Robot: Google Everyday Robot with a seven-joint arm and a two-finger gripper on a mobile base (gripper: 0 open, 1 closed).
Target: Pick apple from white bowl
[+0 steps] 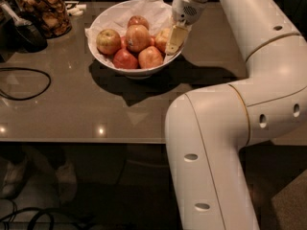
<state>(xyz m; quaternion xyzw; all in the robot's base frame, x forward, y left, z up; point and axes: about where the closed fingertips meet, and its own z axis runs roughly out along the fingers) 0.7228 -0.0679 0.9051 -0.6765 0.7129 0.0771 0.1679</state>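
The white bowl [139, 71] stands on the grey table, lined with crinkled white paper and holding several apples. The peach-orange apple [160, 38] lies at the bowl's right side. My gripper [167, 44] reaches down into the bowl from the upper right, right at this apple. It is open, and one yellowish finger [175, 38] lies against the apple's right side. The other finger is hidden behind the apple. The apple rests in the bowl.
Other apples fill the bowl: a yellow-red one [108, 41] at left, a big one [137, 36] in the middle and two redder ones [125, 59] in front. A glass jar [45, 11], a black object [26, 33] and a black cable [24, 83] lie to the left. My arm [220, 128] fills the right.
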